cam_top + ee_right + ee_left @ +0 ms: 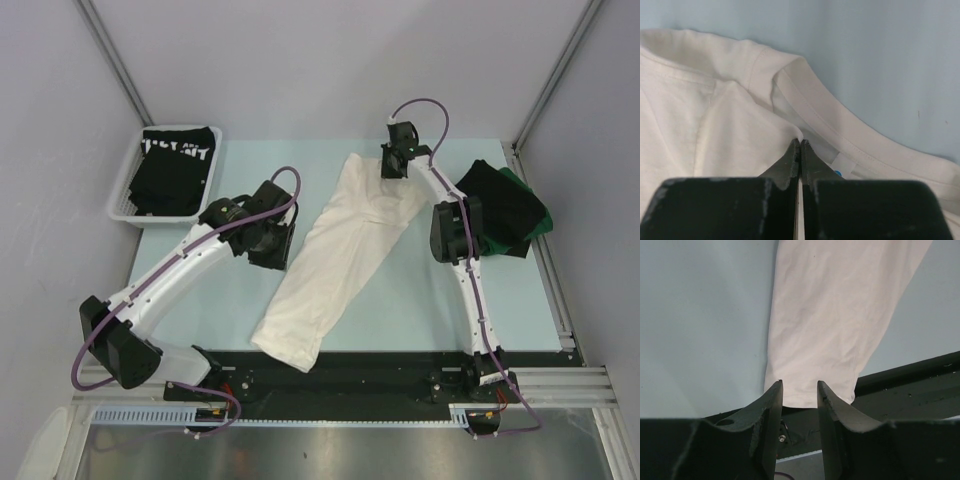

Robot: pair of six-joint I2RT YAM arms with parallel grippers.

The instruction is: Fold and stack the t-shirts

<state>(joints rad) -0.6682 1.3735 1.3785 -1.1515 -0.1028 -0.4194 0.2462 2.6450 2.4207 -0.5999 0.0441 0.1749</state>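
At its collar the tee [335,255] is pinched by the closed right tool [800,146] for folding; the open, empty left tool [800,390] is needed at the hem

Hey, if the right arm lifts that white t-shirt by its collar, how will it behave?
Probably floppy: the white t-shirt lies in soft creased folds, so it should drape from the right gripper rather than hold shape. Likely light, being thin cloth. Its long body would probably drag across the table.
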